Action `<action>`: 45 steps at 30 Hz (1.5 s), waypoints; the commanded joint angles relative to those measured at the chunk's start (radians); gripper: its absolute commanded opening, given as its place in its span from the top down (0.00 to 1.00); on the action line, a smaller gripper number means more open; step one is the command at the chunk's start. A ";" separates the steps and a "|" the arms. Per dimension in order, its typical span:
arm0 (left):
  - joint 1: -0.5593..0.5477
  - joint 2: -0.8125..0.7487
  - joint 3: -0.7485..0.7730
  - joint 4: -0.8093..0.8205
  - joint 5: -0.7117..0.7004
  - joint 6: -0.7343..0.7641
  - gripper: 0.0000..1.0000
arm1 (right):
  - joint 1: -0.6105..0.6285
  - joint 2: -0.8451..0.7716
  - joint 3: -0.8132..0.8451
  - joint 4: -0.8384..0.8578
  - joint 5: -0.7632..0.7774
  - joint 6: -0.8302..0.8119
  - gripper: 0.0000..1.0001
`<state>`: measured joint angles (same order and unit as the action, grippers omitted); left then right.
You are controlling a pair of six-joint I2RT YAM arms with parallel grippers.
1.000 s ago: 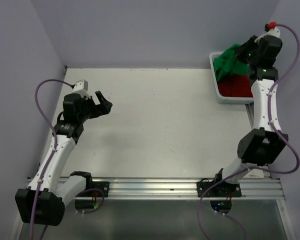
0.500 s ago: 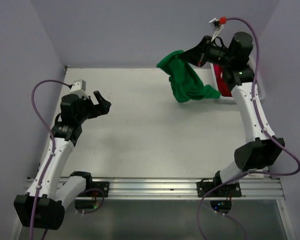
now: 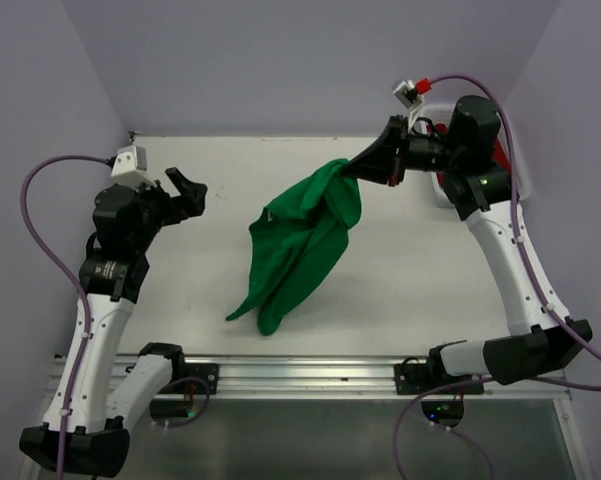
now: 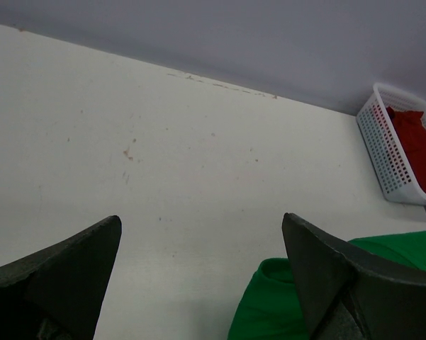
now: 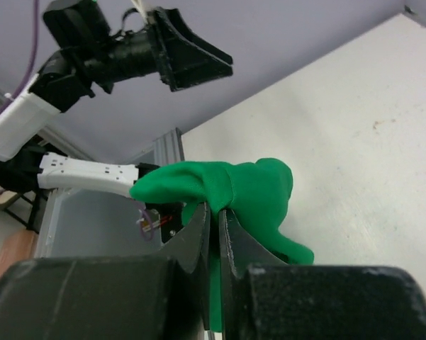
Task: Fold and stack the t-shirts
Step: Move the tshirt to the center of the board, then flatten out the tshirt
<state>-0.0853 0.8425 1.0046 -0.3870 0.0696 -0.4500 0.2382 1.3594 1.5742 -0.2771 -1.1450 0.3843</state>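
Observation:
The green t-shirt (image 3: 302,240) hangs in a long crumpled drape from my right gripper (image 3: 358,170) over the middle of the table, and its lower end reaches toward the near edge. In the right wrist view, that gripper (image 5: 214,210) is shut on a fold of the green cloth (image 5: 251,185). My left gripper (image 3: 186,190) is held open at the table's left, apart from the shirt, with nothing between its fingers (image 4: 92,248). The green shirt's edge (image 4: 269,304) shows at the bottom right of the left wrist view. The red t-shirt (image 4: 415,145) lies in the basket.
The white mesh basket (image 4: 388,159) stands at the table's far right corner, mostly hidden behind my right arm in the top view. Purple walls close the back and both sides. A metal rail (image 3: 310,375) runs along the near edge.
My right gripper has lifted the green t-shirt out of the basket and swung it left over the table's middle, where it now hangs longer. My left arm has risen slightly and stayed open.

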 commanded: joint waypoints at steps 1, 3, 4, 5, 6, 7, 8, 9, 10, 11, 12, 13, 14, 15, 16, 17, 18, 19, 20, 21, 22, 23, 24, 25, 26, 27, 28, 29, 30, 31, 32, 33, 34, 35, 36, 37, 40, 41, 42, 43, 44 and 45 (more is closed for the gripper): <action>0.002 -0.013 0.038 -0.027 -0.019 0.008 0.00 | 0.004 0.018 0.000 -0.201 0.140 -0.126 1.00; 0.002 -0.017 0.038 -0.030 -0.024 -0.001 0.00 | 0.019 0.056 0.036 -0.278 0.351 -0.154 0.59; 0.002 -0.020 0.038 -0.032 -0.024 -0.006 0.00 | 0.038 0.114 0.058 -0.362 0.423 -0.171 0.54; 0.002 -0.020 0.038 -0.032 -0.024 -0.010 0.00 | 0.042 0.159 0.081 -0.400 0.492 -0.171 0.28; 0.002 -0.022 0.038 -0.032 -0.024 -0.013 0.00 | 0.049 0.199 0.133 -0.439 0.584 -0.164 0.03; 0.002 -0.022 0.038 -0.030 -0.019 -0.018 0.00 | 0.061 0.284 0.160 -0.515 0.629 -0.162 0.01; 0.002 -0.020 0.037 -0.029 -0.016 -0.019 0.00 | 0.068 0.317 0.205 -0.543 0.658 -0.165 0.01; 0.002 -0.022 0.037 -0.026 -0.010 -0.021 0.00 | 0.079 0.340 0.216 -0.562 0.733 -0.165 0.01; 0.002 -0.022 0.034 -0.015 -0.001 -0.021 0.00 | 0.094 0.352 0.216 -0.560 0.787 -0.163 0.01; 0.002 -0.023 0.029 -0.003 0.036 -0.012 0.00 | 0.130 0.346 0.210 -0.551 0.838 -0.159 0.01; 0.002 -0.022 0.025 0.008 0.057 -0.006 0.00 | 0.150 0.334 0.199 -0.535 0.893 -0.148 0.01; 0.002 -0.016 0.019 0.029 0.079 0.010 0.00 | 0.173 0.322 0.192 -0.498 0.956 -0.141 0.01; 0.002 -0.010 0.012 0.046 0.144 0.022 0.00 | 0.180 0.296 0.182 -0.487 0.987 -0.128 0.01; 0.002 0.000 0.006 0.068 0.188 0.036 0.00 | 0.187 0.285 0.184 -0.478 1.014 -0.105 0.01; 0.002 0.010 0.003 0.094 0.232 0.046 0.00 | 0.197 0.276 0.185 -0.478 1.086 -0.095 0.01; 0.002 0.039 0.002 0.108 0.333 0.053 0.00 | 0.202 0.259 0.196 -0.485 1.122 -0.087 0.01; 0.001 0.056 -0.006 0.128 0.381 0.057 0.00 | 0.211 0.253 0.202 -0.494 1.161 -0.069 0.01; -0.016 0.096 -0.008 0.163 0.431 0.066 0.00 | 0.226 0.242 0.207 -0.513 1.279 -0.058 0.01; -0.033 0.119 -0.006 0.172 0.444 0.077 0.00 | 0.234 0.221 0.205 -0.523 1.333 -0.045 0.01; -0.053 0.144 0.000 0.181 0.456 0.088 0.00 | 0.239 0.210 0.205 -0.551 1.405 -0.007 0.01; -0.103 0.203 0.006 0.192 0.467 0.109 0.00 | 0.245 0.198 0.204 -0.566 1.504 0.016 0.01; -0.134 0.236 0.015 0.192 0.464 0.120 0.00 | 0.245 0.187 0.196 -0.580 1.554 0.033 0.01; -0.166 0.274 0.046 0.186 0.466 0.137 0.00 | 0.246 0.167 0.193 -0.596 1.596 0.066 0.01; -0.241 0.312 0.061 0.177 0.466 0.169 0.00 | 0.247 0.155 0.188 -0.618 1.629 0.079 0.01; -0.281 0.389 0.078 0.174 0.461 0.184 0.00 | 0.247 0.143 0.176 -0.628 1.684 0.097 0.01; -0.318 0.430 0.118 0.166 0.458 0.195 0.00 | 0.248 0.120 0.172 -0.643 1.706 0.103 0.01; -0.385 0.514 0.140 0.160 0.452 0.212 0.00 | 0.248 0.106 0.158 -0.646 1.720 0.107 0.01; -0.413 0.556 0.164 0.155 0.444 0.215 0.00 | 0.248 0.093 0.152 -0.648 1.728 0.107 0.01; -0.439 0.601 0.217 0.146 0.438 0.218 0.00 | 0.247 0.083 0.145 -0.648 1.734 0.105 0.01; -0.480 0.640 0.247 0.122 0.424 0.229 0.00 | 0.248 0.058 0.139 -0.651 1.737 0.105 0.01; -0.497 0.712 0.276 0.111 0.409 0.237 0.00 | 0.248 0.049 0.127 -0.651 1.734 0.105 0.01; -0.514 0.743 0.320 0.106 0.397 0.244 0.00 | 0.248 0.037 0.122 -0.651 1.731 0.100 0.01; -0.543 0.771 0.344 0.096 0.362 0.266 0.00 | 0.248 0.018 0.118 -0.654 1.732 0.099 0.01; -0.559 0.830 0.370 0.080 0.345 0.281 0.00 | 0.248 0.009 0.106 -0.652 1.731 0.097 0.01; -0.571 0.861 0.424 0.036 0.326 0.301 0.00 | 0.248 0.001 0.098 -0.652 1.729 0.093 0.01; -0.594 0.919 0.452 0.014 0.281 0.345 0.00 | 0.248 -0.012 0.095 -0.652 1.731 0.091 0.01; -0.648 1.024 0.532 -0.056 0.193 0.439 0.00 | 0.248 -0.028 0.075 -0.651 1.720 0.088 0.01; -0.659 1.047 0.543 -0.065 0.170 0.445 0.00 | 0.247 -0.039 0.064 -0.649 1.720 0.087 0.01; -0.672 1.069 0.560 -0.076 0.147 0.495 0.00 | 0.248 -0.042 0.060 -0.648 1.714 0.087 0.01; -0.677 1.105 0.566 -0.078 0.100 0.505 0.00 | 0.248 -0.046 0.052 -0.646 1.710 0.087 0.01; -0.679 1.122 0.571 -0.078 0.078 0.514 0.00 | 0.248 -0.052 0.047 -0.645 1.706 0.084 0.01; -0.679 1.139 0.572 -0.076 0.061 0.536 0.00 | 0.248 -0.054 0.044 -0.645 1.705 0.082 0.01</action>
<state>-0.7574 1.9396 1.5364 -0.4068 0.2489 -0.0277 0.4835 1.3342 1.6291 -0.9283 0.5404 0.4568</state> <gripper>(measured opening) 0.997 0.987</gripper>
